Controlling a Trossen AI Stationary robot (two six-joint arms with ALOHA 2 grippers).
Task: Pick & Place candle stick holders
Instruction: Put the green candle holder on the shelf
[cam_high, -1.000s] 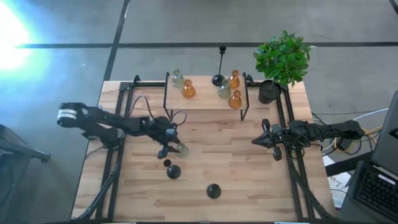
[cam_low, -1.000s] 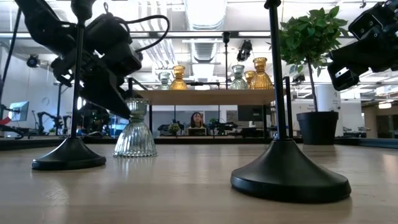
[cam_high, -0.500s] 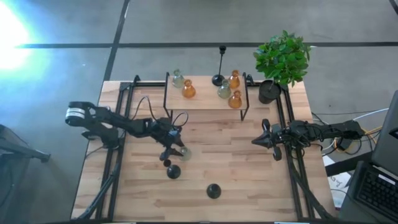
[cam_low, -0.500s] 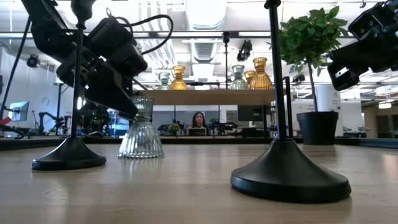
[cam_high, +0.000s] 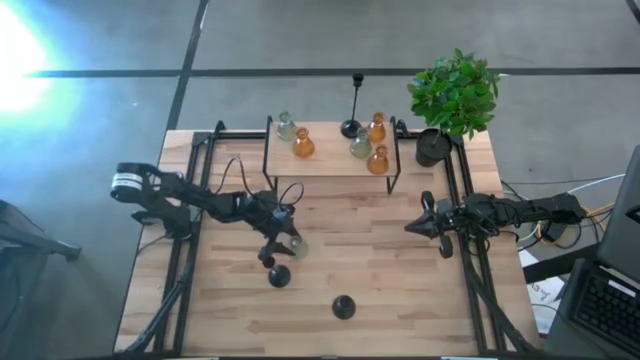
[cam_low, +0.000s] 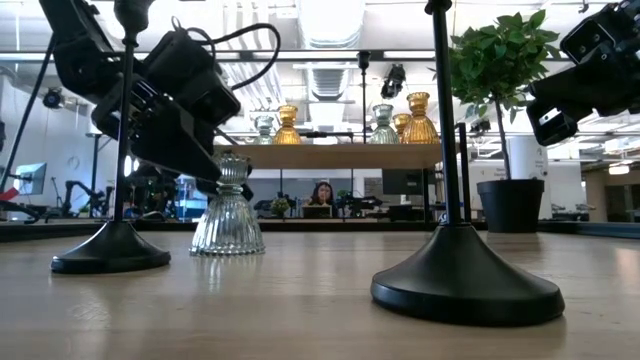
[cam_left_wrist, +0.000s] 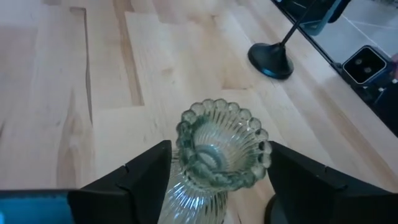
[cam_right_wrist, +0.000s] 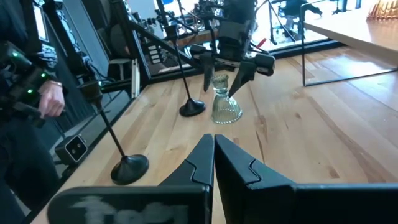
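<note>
High view looks straight down; low view sits level at the tabletop. Both wrist views share the clear holder (cam_left_wrist: 214, 165), close between the left fingers (cam_left_wrist: 134, 180), far beyond the right's.

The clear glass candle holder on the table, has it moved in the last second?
Yes. In the low view the clear glass holder has shifted slightly right, away from the black holder's base beside it, and now stands on the table between the left tool's open fingers.

Grey concrete floor (cam_high: 300, 40) beyond table, bright glare at 10 o'clock; person (cam_low: 322, 193) seated at desk, ceiling ducts (cam_low: 335, 75) overhead.
</note>
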